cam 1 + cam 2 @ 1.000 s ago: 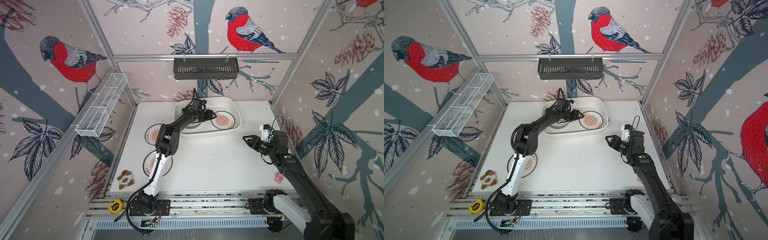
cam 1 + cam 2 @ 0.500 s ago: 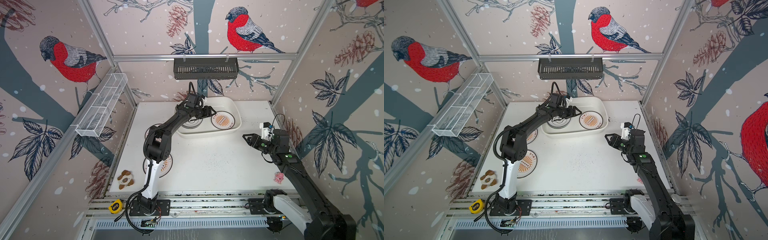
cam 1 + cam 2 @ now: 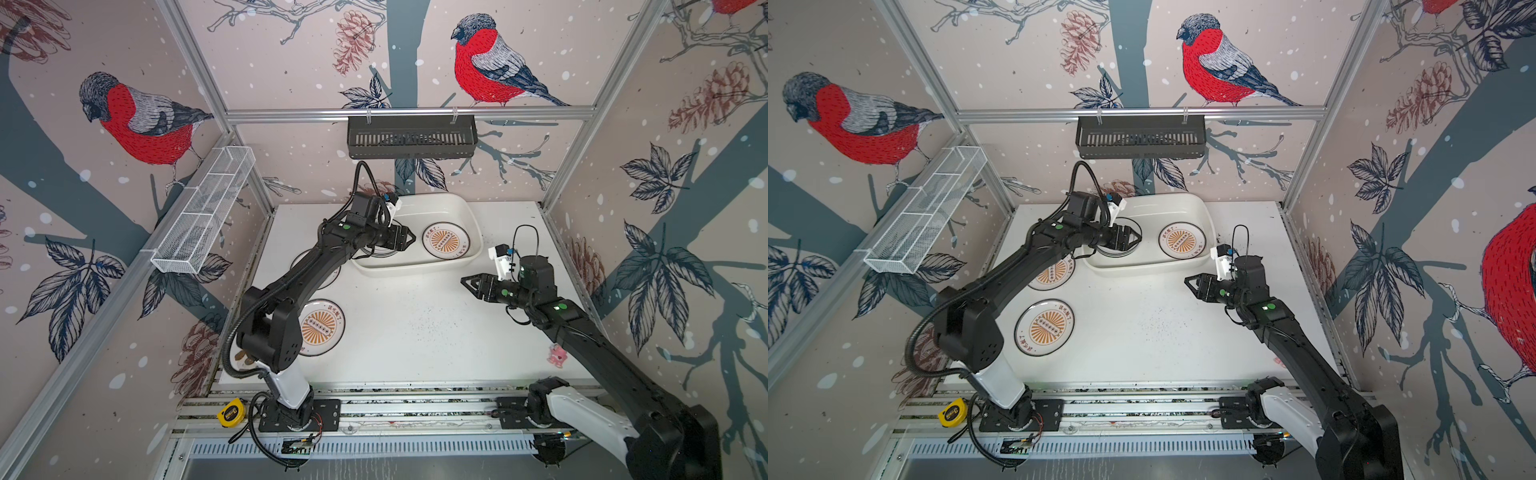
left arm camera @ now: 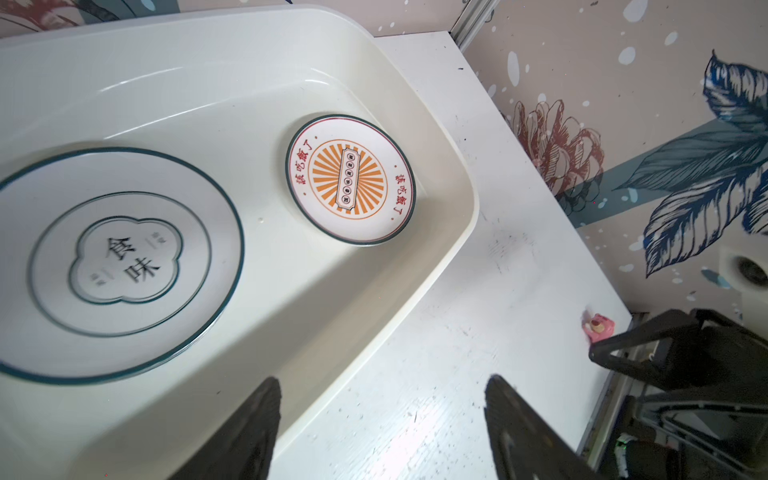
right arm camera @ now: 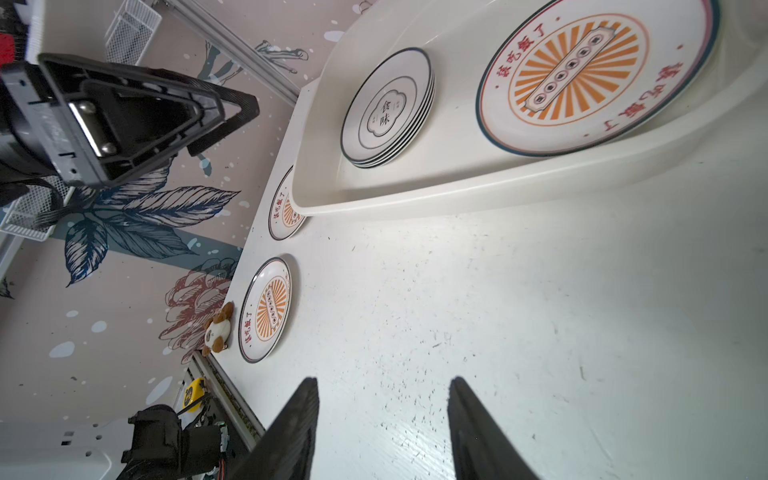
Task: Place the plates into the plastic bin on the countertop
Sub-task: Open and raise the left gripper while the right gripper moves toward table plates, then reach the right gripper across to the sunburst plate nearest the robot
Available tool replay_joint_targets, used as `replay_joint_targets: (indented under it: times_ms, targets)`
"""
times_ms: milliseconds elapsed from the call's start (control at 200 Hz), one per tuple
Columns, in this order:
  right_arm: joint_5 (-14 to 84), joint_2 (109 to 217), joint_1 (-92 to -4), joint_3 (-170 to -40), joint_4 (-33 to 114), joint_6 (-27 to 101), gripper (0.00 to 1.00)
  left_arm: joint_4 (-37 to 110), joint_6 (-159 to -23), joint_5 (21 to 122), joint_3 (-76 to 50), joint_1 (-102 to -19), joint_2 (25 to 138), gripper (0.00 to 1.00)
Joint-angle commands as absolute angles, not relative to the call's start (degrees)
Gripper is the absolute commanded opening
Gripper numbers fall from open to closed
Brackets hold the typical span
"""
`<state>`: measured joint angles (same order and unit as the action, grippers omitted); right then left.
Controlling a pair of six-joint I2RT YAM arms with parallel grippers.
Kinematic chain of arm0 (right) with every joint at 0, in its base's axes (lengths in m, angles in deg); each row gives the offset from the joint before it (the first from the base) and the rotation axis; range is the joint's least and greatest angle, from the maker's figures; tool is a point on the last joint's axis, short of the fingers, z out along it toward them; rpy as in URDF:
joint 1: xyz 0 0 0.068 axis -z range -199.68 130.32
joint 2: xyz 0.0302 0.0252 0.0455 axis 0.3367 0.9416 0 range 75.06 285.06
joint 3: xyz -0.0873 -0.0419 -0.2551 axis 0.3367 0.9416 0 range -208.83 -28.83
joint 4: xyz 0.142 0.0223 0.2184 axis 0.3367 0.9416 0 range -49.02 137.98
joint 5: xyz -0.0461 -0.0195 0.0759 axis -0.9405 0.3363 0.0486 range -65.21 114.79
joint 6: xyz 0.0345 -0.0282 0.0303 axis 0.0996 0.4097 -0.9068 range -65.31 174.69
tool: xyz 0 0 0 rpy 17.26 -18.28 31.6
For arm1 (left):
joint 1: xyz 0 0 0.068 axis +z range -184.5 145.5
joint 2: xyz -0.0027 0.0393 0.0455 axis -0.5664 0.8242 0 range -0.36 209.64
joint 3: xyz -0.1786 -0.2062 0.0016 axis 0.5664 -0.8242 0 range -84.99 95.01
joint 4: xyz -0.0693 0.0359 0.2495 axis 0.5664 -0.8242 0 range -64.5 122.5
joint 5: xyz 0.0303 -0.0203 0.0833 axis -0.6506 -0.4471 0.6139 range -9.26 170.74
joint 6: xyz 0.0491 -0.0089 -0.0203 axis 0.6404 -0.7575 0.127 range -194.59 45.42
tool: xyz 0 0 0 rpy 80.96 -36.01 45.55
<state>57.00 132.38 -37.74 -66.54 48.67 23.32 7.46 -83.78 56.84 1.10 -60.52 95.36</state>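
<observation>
Plates lettered in Chinese sit in a cream plastic bin (image 3: 432,208) at the back of a speckled white counter (image 3: 415,332). In the bin's left half, a stack of plates (image 4: 120,257) shows the black characters 食味 inside a quatrefoil. Apart from it on the right, a sunburst plate (image 4: 349,178) carries red characters around an orange centre. Two like it lie on the counter left of the bin: the front plate (image 3: 1044,327) in the open, the rear plate (image 3: 1054,272) partly under the left arm.

The left end effector (image 3: 409,240) hangs above the bin by the stack, fingers apart and empty. The right end effector (image 3: 467,282) hovers over bare counter, fingers likewise apart, gripping nothing.

A yellow tape measure (image 3: 230,412) rests on the front rail. Bullfinch wallpaper lines the aluminium-framed booth, with a black slotted rack (image 3: 411,137) on the back wall and a white wire basket (image 3: 203,220) on the left.
</observation>
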Motion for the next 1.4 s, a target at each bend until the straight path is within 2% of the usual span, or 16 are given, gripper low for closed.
replay_joint_targets:
  times_ms: [0, 305, 690, 831, 1031, 1396]
  targets:
    - [55.7, 133.7, -39.7, -66.6, 45.3, 22.7, 0.52, 8.3, -77.8, 60.6, -2.5, -59.2, 90.3, 0.81]
    - [54.7, 134.6, -42.8, -66.6, 44.6, 22.6, 0.52, 9.4, -76.5, 60.7, -6.9, -50.5, 82.9, 0.87]
    - [54.0, 134.8, -42.9, -64.9, 43.2, 22.6, 0.53, 9.4, -74.1, 71.7, -10.2, -49.5, 80.2, 0.96]
    - [52.2, 136.2, -42.9, -66.8, 45.4, 24.1, 0.55, 10.6, -72.1, 74.7, -12.0, -49.1, 78.5, 0.97]
    - [44.3, 136.0, -43.0, -67.4, 44.7, 25.2, 0.6, 11.2, -69.8, 80.3, -14.8, -48.5, 75.5, 0.97]
    - [51.4, 142.6, -48.1, -67.0, 36.9, 24.9, 0.57, 9.1, -66.9, 75.3, -19.5, -38.5, 71.2, 0.93]
